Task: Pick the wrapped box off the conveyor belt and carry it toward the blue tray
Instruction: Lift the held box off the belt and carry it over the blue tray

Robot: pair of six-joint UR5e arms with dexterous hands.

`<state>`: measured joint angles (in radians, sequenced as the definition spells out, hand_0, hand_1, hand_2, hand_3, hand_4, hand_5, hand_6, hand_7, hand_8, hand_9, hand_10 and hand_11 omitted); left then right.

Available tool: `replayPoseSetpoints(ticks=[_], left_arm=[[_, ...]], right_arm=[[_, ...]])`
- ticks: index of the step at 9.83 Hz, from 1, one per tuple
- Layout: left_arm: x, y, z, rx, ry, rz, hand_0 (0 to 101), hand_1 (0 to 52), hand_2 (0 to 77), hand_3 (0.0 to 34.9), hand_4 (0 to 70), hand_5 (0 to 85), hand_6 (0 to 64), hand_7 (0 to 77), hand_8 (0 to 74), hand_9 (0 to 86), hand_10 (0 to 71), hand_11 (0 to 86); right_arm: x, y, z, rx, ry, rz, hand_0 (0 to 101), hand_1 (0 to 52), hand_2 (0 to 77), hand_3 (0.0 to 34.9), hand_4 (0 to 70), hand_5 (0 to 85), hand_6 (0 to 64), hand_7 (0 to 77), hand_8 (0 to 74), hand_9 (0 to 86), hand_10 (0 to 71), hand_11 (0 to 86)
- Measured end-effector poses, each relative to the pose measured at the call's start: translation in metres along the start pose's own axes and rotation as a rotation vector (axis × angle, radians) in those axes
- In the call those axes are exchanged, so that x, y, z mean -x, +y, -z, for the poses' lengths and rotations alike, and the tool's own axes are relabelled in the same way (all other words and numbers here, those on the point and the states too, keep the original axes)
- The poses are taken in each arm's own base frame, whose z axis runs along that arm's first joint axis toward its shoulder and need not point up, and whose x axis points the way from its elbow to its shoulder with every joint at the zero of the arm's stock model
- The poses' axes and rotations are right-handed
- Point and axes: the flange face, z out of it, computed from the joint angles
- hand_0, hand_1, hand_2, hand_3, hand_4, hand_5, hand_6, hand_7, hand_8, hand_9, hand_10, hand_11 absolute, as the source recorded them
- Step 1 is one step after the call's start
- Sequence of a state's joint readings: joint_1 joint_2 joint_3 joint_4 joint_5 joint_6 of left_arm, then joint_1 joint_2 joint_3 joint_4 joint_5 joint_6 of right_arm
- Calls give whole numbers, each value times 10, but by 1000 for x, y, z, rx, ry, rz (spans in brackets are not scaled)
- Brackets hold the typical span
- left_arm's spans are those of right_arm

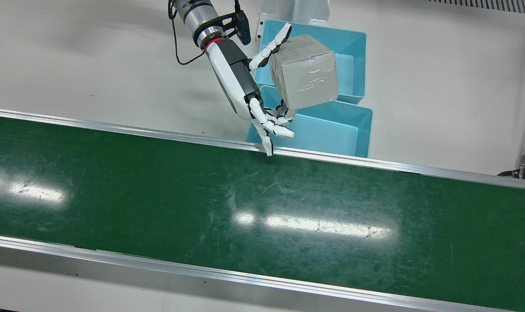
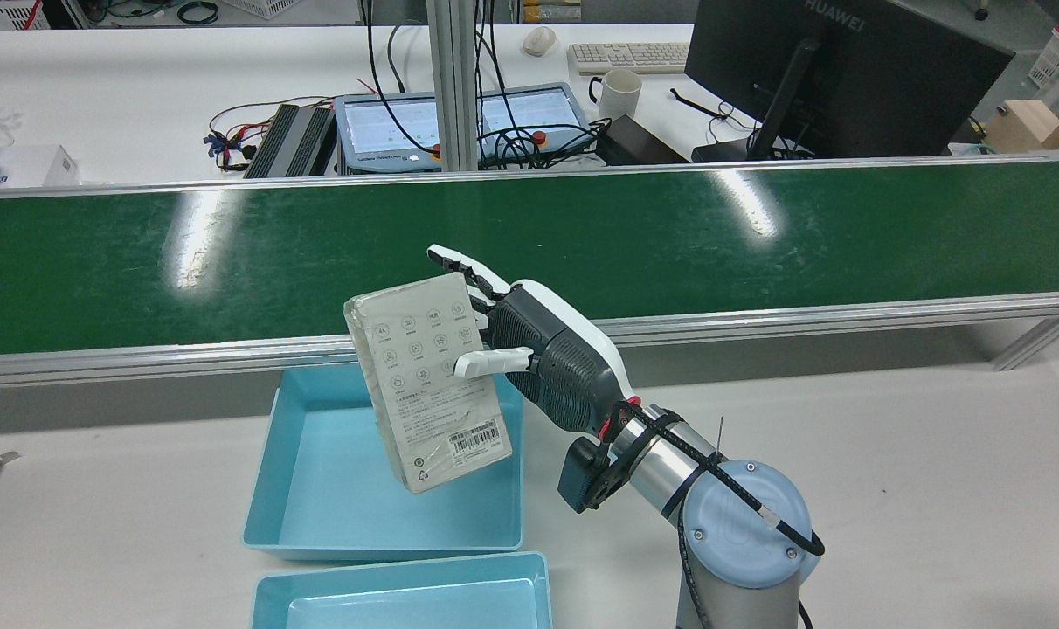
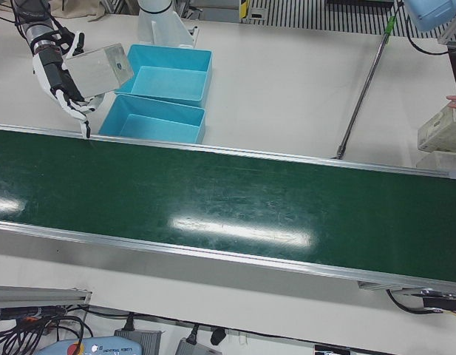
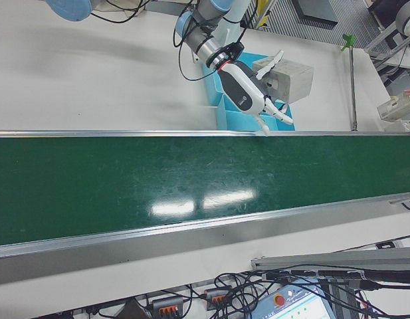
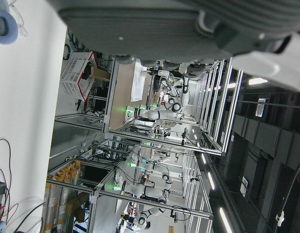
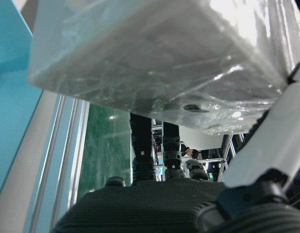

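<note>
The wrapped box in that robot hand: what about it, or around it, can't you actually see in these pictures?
- Wrapped box: its small print is too tiny to read in the rear view.
- Right hand: the fingers behind the box are hidden by it there.
- Left hand: its own view shows mainly a dark, blurred edge, though the hand is open.
- Blue tray: the box covers part of its floor.

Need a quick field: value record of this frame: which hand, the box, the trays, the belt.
active hand: right hand, shut on wrapped box
box position: lifted clear of conveyor belt, held above the blue trays
box pose: tilted, label side facing the rear camera
trays: two blue trays, side by side, nothing visible inside
belt: nothing on it
left hand: its dark underside in its own camera; open
</note>
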<state>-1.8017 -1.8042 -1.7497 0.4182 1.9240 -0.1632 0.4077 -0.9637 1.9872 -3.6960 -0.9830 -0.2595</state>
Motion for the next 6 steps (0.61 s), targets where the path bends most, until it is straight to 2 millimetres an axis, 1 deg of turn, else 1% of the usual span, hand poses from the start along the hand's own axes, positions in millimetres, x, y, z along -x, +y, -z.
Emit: replayPoseSetpoints(ticks=[1,2,3,4,5,6], left_arm=[[0,0,0,0,0,0,0,0,11,0,0,11,5,5,11,5,5,5],[0,0,0,0,0,0,0,0,11,0,0,11,5,5,11,5,0,5],[0,0,0,0,0,0,0,0,5,0,0,11,5,5,5,5,5,5],[0,0,0,0,0,0,0,0,5,0,0,11,5,5,11,5,5,5],[0,0,0,0,0,0,0,0,5,0,0,11,5,5,11,5,5,5],[0,0,0,0,0,0,0,0,11,0,0,11,5,5,11,5,5,5]], right_arm=[[1,5,0,12,-2,-13,420,98,0,57,0,147,125,431,622,442,0,16],[2,11,0,26,-6,-24,395,82,11,96,0,33,16,344,578,404,0,16],[4,15,0,36,-9,-31,427,38,16,109,0,5,0,16,415,262,0,16],[6,17,0,42,-12,-34,427,38,16,109,0,5,0,16,415,262,0,16],[7,18,1,45,-14,-36,428,54,16,54,0,5,0,0,218,65,0,16],[8,19,1,47,-15,-37,402,11,11,53,27,0,0,0,93,16,0,16]])
